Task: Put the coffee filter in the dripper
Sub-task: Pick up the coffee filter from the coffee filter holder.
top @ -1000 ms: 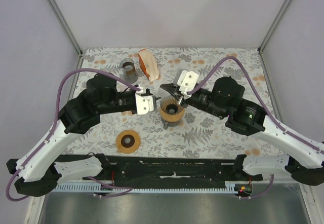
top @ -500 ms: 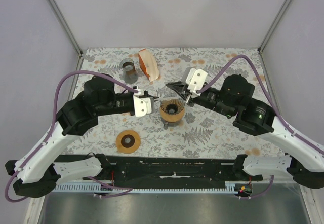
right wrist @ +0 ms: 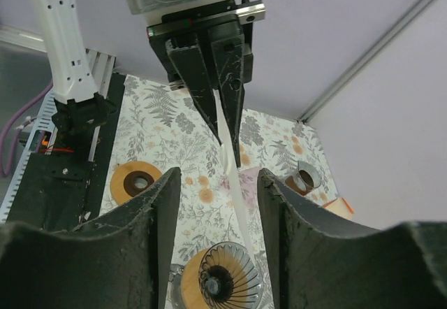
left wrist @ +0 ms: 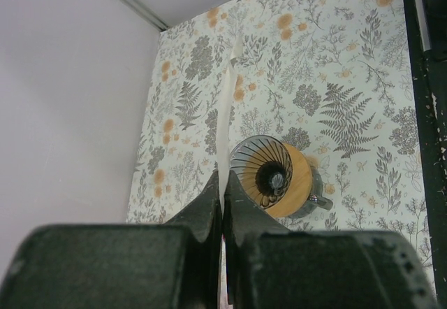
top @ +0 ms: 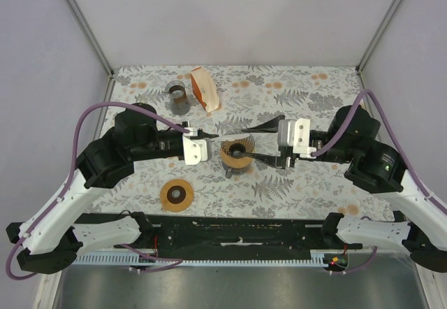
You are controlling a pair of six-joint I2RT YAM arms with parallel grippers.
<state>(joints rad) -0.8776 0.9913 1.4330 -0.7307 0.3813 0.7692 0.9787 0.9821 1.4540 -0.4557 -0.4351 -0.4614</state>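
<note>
The dripper [top: 235, 155], ribbed glass in a wooden collar, stands mid-table; it also shows in the left wrist view [left wrist: 274, 176] and the right wrist view [right wrist: 222, 281]. My left gripper [top: 208, 140] is shut on the coffee filter [left wrist: 225, 134], a thin white sheet seen edge-on, just left of the dripper. The filter [right wrist: 234, 183] hangs from the left gripper's fingers [right wrist: 202, 85] toward the dripper's rim. My right gripper [top: 248, 145] is open at the dripper's right side, its jaws [right wrist: 220, 177] wide on either side of the filter without touching it.
A wooden ring [top: 176, 195] lies near the front left. A small glass cup [top: 177, 94] and an orange-edged holder [top: 204, 89] stand at the back left. The arm bases run along the near edge.
My right gripper has opened, let go of the filter and moved toward the front right. The left gripper stays shut on the filter, shifted slightly left.
</note>
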